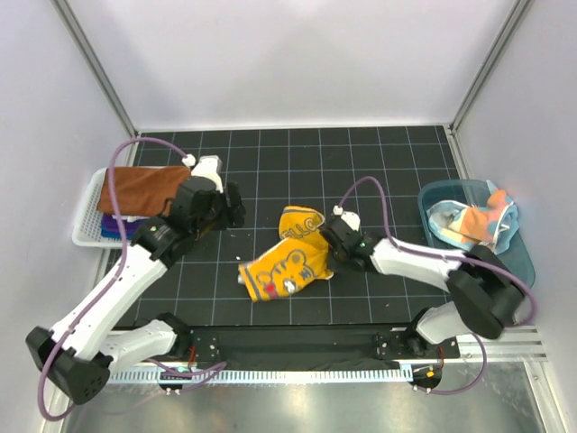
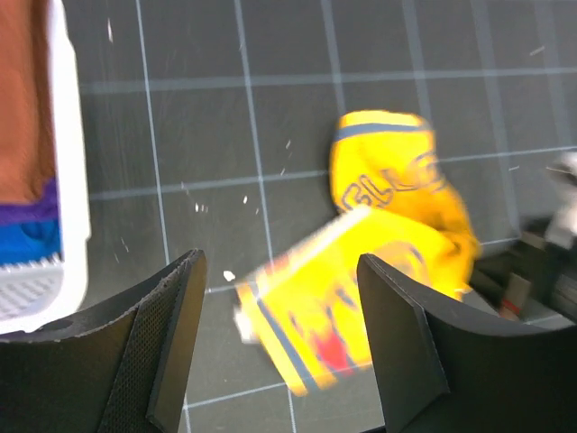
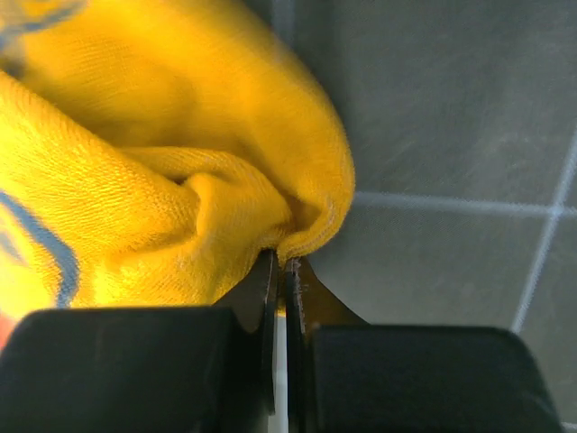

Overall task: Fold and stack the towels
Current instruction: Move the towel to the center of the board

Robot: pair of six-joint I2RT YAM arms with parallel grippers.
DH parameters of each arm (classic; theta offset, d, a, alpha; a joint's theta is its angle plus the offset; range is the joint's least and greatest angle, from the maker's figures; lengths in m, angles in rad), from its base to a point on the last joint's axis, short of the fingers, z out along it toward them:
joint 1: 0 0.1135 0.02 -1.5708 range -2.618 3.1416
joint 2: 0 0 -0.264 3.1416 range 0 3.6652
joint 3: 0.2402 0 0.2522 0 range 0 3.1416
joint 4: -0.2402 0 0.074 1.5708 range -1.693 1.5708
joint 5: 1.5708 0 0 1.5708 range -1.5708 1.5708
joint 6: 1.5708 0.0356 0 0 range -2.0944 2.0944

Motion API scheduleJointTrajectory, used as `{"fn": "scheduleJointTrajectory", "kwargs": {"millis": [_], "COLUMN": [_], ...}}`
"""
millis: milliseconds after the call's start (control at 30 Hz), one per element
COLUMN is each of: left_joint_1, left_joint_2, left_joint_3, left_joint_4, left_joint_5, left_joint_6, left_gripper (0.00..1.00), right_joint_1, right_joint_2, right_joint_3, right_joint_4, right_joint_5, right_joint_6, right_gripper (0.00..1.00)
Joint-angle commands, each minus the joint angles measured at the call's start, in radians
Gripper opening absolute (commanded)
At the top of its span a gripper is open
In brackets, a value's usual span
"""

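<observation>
- At the table's far left, the white basket (image 1: 88, 236) holds a rust brown towel (image 1: 140, 189) lying on a purple and blue pile (image 1: 113, 224). The brown one's long side runs left to right.
- Just right of the basket, my left claw (image 1: 236, 209) hovers over the black gridded mat (image 1: 270, 162), jaws spread wide with nothing in them.
- In the middle lies the yellow towel (image 1: 288, 262), rumpled. Its long axis slants from near left to far right, and the far end is folded over.
- My right claw (image 1: 326, 245) is pinched tight on that towel's right edge, fingers (image 3: 261, 289) almost meeting on a fold.
- At far right, the teal tub (image 1: 527, 266) holds more crumpled towels (image 1: 473, 221). My right arm (image 1: 415, 257) lies between it and the yellow towel.
</observation>
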Motion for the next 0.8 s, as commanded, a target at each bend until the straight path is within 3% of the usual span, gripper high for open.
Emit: {"fn": "scheduleJointTrajectory", "kwargs": {"millis": [0, 100, 133, 300, 367, 500, 767], "left_joint_1": [0.005, 0.005, 0.005, 0.003, 0.003, 0.003, 0.002], "left_joint_2": [0.085, 0.175, 0.197, 0.315, 0.383, 0.479, 0.622], "left_joint_3": [-0.034, -0.04, -0.039, -0.039, -0.024, 0.004, 0.064], "left_joint_4": [0.082, 0.114, 0.12, 0.168, 0.174, 0.195, 0.226], "left_joint_5": [-0.032, -0.006, 0.013, 0.108, 0.129, 0.169, 0.198], "left_joint_6": [-0.065, -0.107, -0.114, -0.13, -0.131, -0.134, -0.154], "left_gripper": [0.71, 0.69, 0.68, 0.67, 0.66, 0.66, 0.63], "right_joint_1": [0.057, 0.088, 0.097, 0.113, 0.072, -0.15, -0.217], "right_joint_2": [-0.168, -0.258, -0.274, -0.415, -0.404, -0.174, 0.285], "right_joint_3": [-0.079, -0.139, -0.139, -0.084, -0.023, 0.105, 0.486], "right_joint_4": [0.073, 0.058, 0.034, -0.076, -0.061, 0.013, 0.024], "right_joint_5": [0.019, -0.015, -0.005, 0.184, 0.189, 0.051, 0.034], "right_joint_6": [0.051, 0.068, 0.067, 0.035, -0.014, -0.097, -0.226], "right_gripper": [0.03, 0.1, 0.17, 0.44, 0.49, 0.48, 0.46]}}
